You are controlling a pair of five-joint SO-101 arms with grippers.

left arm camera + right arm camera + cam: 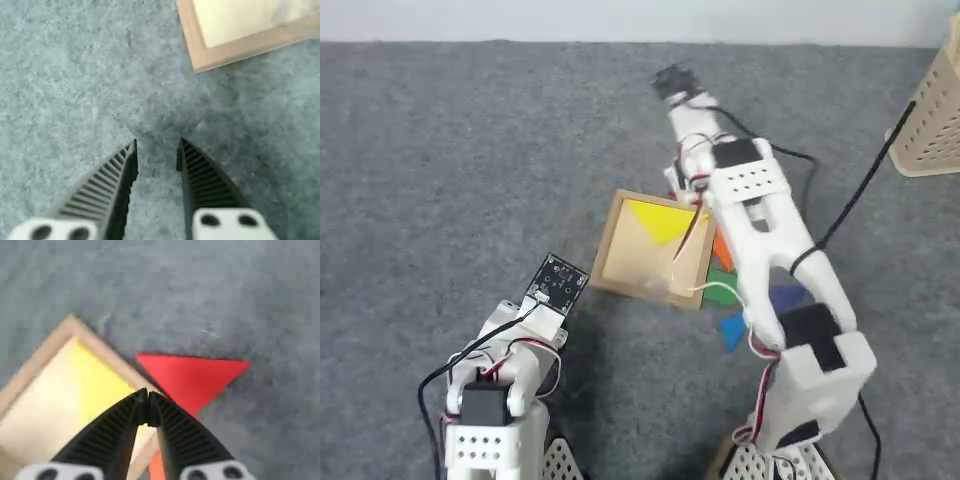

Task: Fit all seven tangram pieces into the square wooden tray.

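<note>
Right gripper (147, 395) is seen closed on nothing above the wooden tray (240, 50) rim, yellow triangle (102, 382) inside; jaws should be opened before the red triangle (192, 375) just outside is gripped. Left gripper (156, 150) is held open

Grey table (470, 150); wooden tray (605, 240), red triangle (192, 377), blue piece (732, 330), perhaps purple piece (785, 297) on it.

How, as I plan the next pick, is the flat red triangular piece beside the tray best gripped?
Probably from straight above, pinching the red triangular piece at its pointed corner away from the square wooden tray. It lies flat on carpet, one side along the tray's rim, leaving two free edges there.
</note>
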